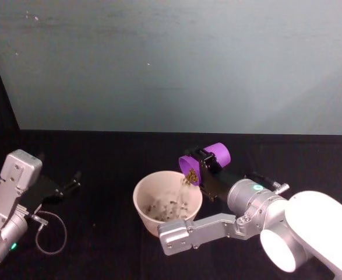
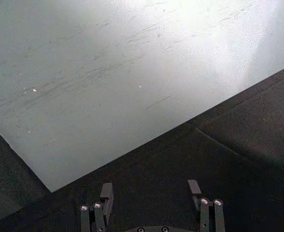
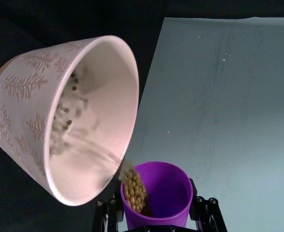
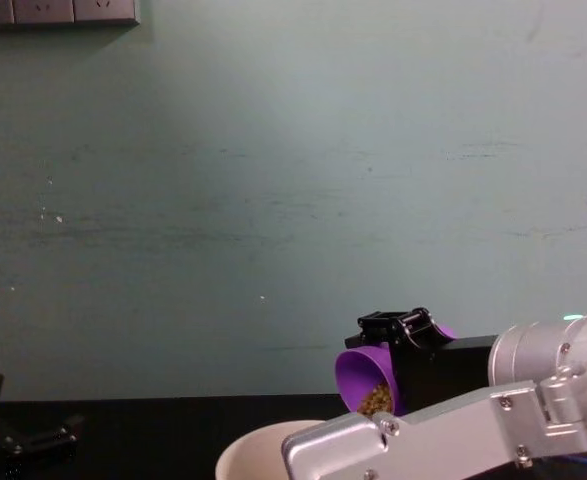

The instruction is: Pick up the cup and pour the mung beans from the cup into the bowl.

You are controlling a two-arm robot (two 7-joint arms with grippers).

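The purple cup (image 1: 207, 161) is tipped on its side above the right rim of the pale bowl (image 1: 141, 204), with my right gripper (image 1: 208, 166) shut on it. Mung beans (image 1: 191, 174) heap at the cup's mouth and stream down into the bowl, where several lie on the bottom. In the right wrist view the cup (image 3: 163, 191) sits between the fingers with beans (image 3: 133, 188) at its lip next to the bowl (image 3: 21, 111). The chest view shows the tilted cup (image 4: 368, 380) over the bowl's rim (image 4: 258, 448). My left gripper (image 1: 71, 182) rests open at the far left, holding nothing.
The table (image 1: 101, 157) is covered in black cloth and backed by a pale teal wall (image 1: 171, 64). A thin cable loop (image 1: 51, 236) lies by my left arm. My right forearm (image 1: 205, 230) stretches across in front of the bowl.
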